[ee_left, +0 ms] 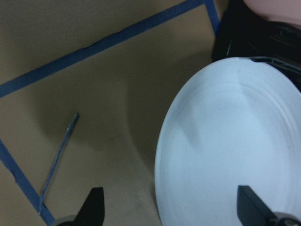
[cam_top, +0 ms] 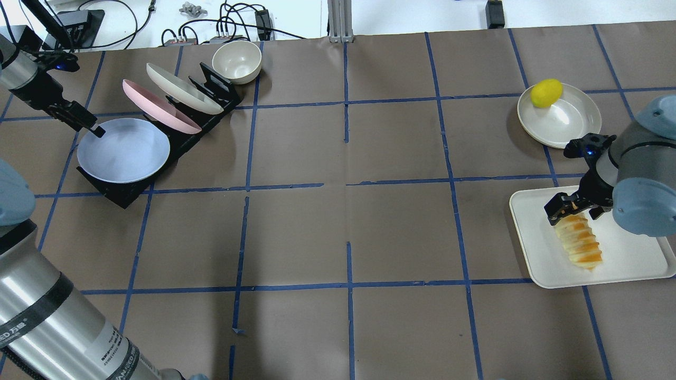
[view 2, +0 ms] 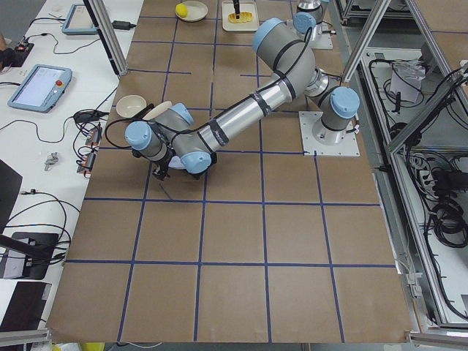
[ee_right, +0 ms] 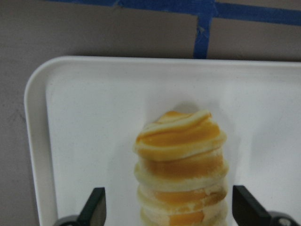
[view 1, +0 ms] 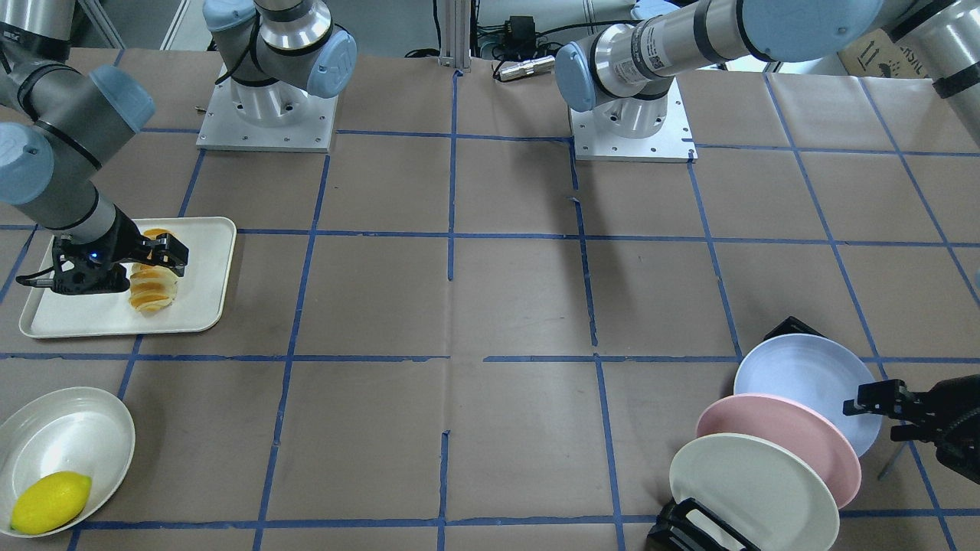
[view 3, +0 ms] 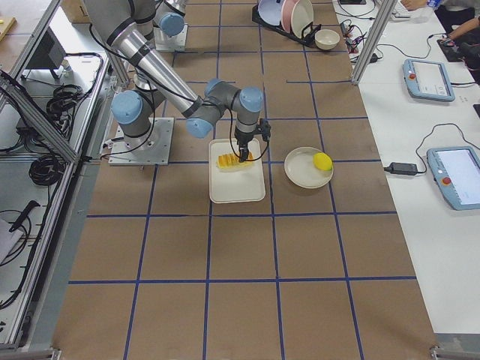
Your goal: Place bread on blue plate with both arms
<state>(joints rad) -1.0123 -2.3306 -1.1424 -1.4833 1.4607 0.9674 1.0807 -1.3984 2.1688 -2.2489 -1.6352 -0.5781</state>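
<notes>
From the front-facing camera, the bread (view 1: 153,291) lies on the white tray (view 1: 207,260). The right arm (view 1: 69,153) reaches down over this tray, and its jaws are open above the bread. The blue plate (view 1: 804,375) is well apart from the tray, at the other end of the bench (view 1: 490,306). It sits in a black rack (view 1: 788,327) next to a pink plate (view 1: 773,436). The jaws of the left arm (view 1: 689,46) are just beside the blue plate's rim.

From overhead, the bread (cam_top: 578,243) lies slanted on the tray (cam_top: 634,264). The right jaws cover its end that is farther from the robot.

The left wrist camera shows the left jaws wide open and holding nothing. The rim of the blue plate (ee_left: 230,155) passes between them, with one tip over the plate and the other over the brown paper.

The right wrist camera shows the bread (ee_right: 181,165) centred between the right jaws. They are spread wide, with a gap on each side of the bread, so they grip nothing. How high they are above the tray (ee_right: 94,141), I cannot tell.
</notes>
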